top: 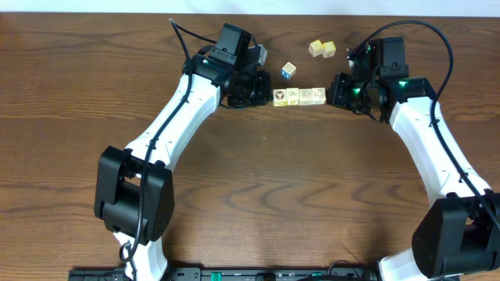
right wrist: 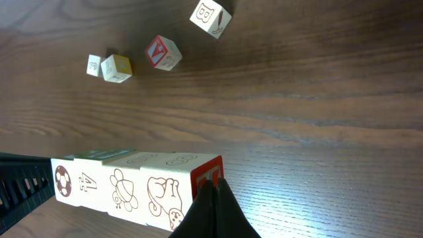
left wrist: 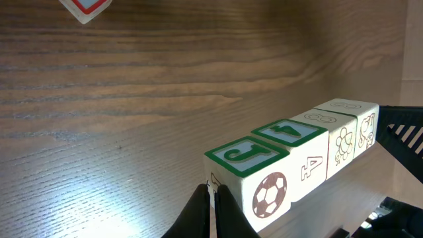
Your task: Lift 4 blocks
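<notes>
The four blocks (top: 299,96) form one tight cream-white row between my two arms. In the left wrist view the row (left wrist: 291,158) shows green-framed tops and a football mark on its near cube. The right wrist view shows the row (right wrist: 125,185) with a red-faced end. My left gripper (top: 268,95) is shut, its tip (left wrist: 211,198) pressed against the row's left end. My right gripper (top: 331,92) is also shut, and its tip (right wrist: 213,192) bears on the red end face. A shadow runs beneath the row, which is held well above the table.
A blue-faced cube (top: 289,70) lies just behind the row. Two yellow cubes (top: 321,48) sit at the back right. In the right wrist view a red-faced cube (right wrist: 162,51) and a cube marked B (right wrist: 211,16) lie farther off.
</notes>
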